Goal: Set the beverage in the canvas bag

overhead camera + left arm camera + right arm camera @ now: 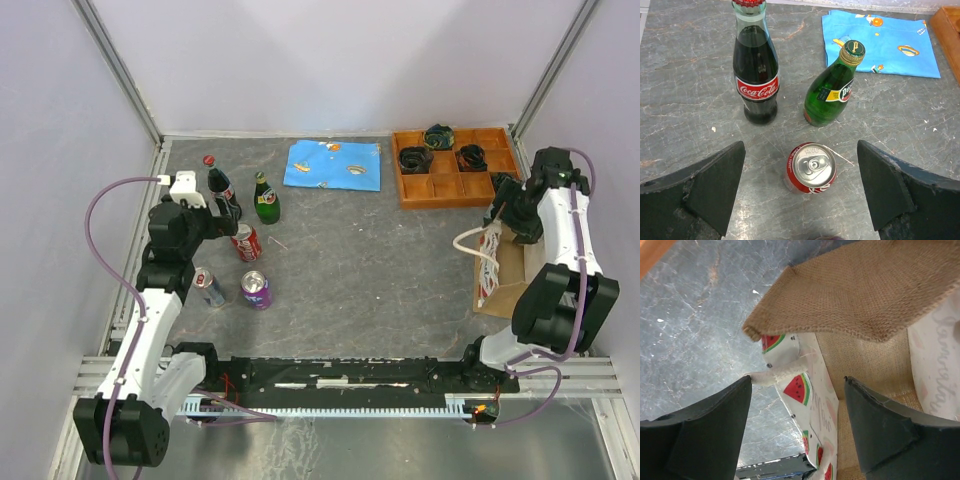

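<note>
Canvas bag (508,272), slumped at the right side. The right gripper (797,385) stands wide astride its rim: pinch one wall only, then lift it open. The left gripper (800,145), jaws wide, hovers over the red can (811,168): descend centred.

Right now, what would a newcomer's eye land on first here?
At the left of the table, a Coca-Cola bottle, a green bottle and a red can stand close together, with the left gripper open above the can. At the right edge is the canvas bag with watermelon print, the right gripper open astride its wall.
</note>
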Motion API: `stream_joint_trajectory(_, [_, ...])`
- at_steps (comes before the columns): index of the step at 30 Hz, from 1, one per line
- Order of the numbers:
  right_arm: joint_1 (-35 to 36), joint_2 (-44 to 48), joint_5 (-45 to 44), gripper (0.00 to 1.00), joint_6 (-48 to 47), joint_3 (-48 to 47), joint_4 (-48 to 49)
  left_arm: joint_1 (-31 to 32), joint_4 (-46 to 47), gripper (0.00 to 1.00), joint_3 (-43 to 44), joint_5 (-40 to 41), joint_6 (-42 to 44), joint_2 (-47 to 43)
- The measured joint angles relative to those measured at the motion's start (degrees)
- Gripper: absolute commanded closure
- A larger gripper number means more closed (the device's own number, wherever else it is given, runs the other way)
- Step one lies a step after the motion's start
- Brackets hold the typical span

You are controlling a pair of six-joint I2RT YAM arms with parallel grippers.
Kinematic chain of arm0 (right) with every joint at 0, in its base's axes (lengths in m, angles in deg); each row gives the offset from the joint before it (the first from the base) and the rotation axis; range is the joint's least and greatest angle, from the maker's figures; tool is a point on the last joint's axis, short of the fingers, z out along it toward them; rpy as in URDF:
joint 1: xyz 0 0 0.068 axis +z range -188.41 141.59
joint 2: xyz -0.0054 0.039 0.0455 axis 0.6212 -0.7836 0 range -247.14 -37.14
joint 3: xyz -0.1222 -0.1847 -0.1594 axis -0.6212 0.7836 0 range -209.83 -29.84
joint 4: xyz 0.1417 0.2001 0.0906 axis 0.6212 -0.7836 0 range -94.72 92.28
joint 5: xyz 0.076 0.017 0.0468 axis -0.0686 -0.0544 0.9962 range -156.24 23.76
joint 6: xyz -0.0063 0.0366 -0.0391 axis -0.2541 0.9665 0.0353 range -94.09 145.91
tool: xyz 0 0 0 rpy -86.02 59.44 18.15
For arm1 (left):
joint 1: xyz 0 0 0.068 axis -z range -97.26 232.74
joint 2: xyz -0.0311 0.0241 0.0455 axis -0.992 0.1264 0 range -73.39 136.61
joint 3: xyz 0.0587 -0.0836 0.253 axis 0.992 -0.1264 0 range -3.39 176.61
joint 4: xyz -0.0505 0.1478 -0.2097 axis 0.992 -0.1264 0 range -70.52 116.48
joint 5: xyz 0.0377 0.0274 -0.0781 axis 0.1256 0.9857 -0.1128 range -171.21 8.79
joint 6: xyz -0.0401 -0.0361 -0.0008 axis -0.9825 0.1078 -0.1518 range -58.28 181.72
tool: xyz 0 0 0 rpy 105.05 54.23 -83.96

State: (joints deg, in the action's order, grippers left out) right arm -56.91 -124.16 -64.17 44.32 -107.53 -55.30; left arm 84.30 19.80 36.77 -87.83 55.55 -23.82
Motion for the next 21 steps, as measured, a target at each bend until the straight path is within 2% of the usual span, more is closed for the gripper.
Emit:
stream_joint_trajectory(1, [0.00, -0.31, 0.02, 0.24, 0.00, 0.85, 0.44, 0.00, 0.17, 0.02, 0.00, -0.02, -0.02, 0.42])
stream_joint_trajectory(3, [0.00, -0.68, -0.09, 0.37, -0.07, 2.25, 1.20, 0.00, 0.61, 0.02, 0.00, -0.04, -0.39, 1.14])
stream_joint_trajectory(7, [0.00, -0.83, -0.46, 0.78, -0.46, 3.41, 1.66, 0.00, 1.20, 0.02, 0.00, -0.11, -0.44, 1.88])
stream_joint_trajectory(11, [0.11, -0.83, -0.90, 0.98, -0.79, 3.48, 2.03, 0.00, 1.29, 0.02, 0.00, -0.31, -0.59, 2.32])
stream_joint_trajectory(18, [3.58, -0.17, -2.36, 1.00, -0.90, 3.43, 2.10, 0.00, 1.29, 0.02, 0.00, -1.03, -0.87, 2.40])
stream_joint_trajectory(21, [7.72, 0.87, -3.58, 1.00, -0.20, 2.60, 0.85, 0.00, 1.29, 0.02, 0.00, -1.05, -0.87, 2.43])
